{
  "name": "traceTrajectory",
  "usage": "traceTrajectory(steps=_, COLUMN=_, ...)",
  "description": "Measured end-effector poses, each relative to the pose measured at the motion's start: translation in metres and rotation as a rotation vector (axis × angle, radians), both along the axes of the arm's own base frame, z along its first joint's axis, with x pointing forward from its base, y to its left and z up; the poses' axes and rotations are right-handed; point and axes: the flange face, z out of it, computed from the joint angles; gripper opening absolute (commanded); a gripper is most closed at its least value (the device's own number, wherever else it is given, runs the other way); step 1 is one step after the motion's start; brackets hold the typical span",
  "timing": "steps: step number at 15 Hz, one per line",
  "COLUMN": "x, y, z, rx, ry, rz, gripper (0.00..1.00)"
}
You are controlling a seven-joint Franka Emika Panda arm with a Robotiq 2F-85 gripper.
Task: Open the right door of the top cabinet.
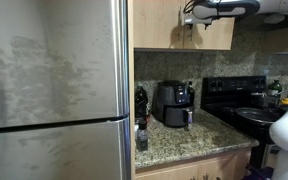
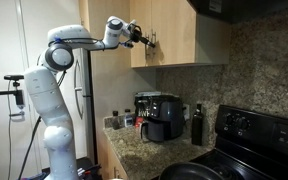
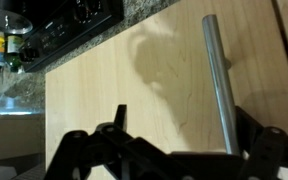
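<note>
Gripper [image 3: 181, 140] up at centre seam of top cabinet [image 1: 159, 30]. Jaws wide apart, straddling handle [image 3: 216, 80] of right door [image 3: 114, 90], gripping nothing. Door looks closed, flush. Likely placed so closing fingers trap bar for outward pull.

The handle [image 3: 216, 80] loses its bottom end behind the jaws in the wrist view. The cabinet [image 1: 169, 25] [image 2: 174, 35] gets its top chopped off in both exterior views, and the jaws are too tiny there.

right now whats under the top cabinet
A black air fryer and a dark bottle stand on the granite counter under the top cabinet. The air fryer hides the wall and counter behind it.
</note>
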Motion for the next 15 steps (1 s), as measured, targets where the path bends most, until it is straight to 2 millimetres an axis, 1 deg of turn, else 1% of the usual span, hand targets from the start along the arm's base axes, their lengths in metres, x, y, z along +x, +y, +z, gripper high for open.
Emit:
traceTrajectory(steps=1, x=0.001, y=0.004, z=-0.002, rx=-0.035, ry=-0.003, rz=-0.026, gripper=0.73)
traceTrajectory(steps=2, x=0.002, y=0.009, z=-0.005, rx=-0.065, ry=-0.007, rz=-0.045, gripper=0.72)
traceTrajectory(steps=3, x=0.004, y=0.013, z=-0.007, rx=-0.091, ry=-0.01, rz=-0.064, gripper=0.68)
traceTrajectory(steps=4, x=0.005, y=0.017, z=-0.009, rx=-0.113, ry=-0.014, rz=-0.074, gripper=0.63)
traceTrajectory(steps=8, x=0.008, y=0.03, z=-0.011, rx=-0.144, ry=-0.035, rz=-0.071, gripper=0.35)
traceTrajectory(steps=13, x=0.012, y=0.036, z=-0.01, rx=-0.114, ry=-0.076, rz=-0.046, gripper=0.03)
traceTrajectory(steps=15, x=0.013, y=0.038, z=-0.01, rx=-0.089, ry=-0.112, rz=-0.042, gripper=0.01)
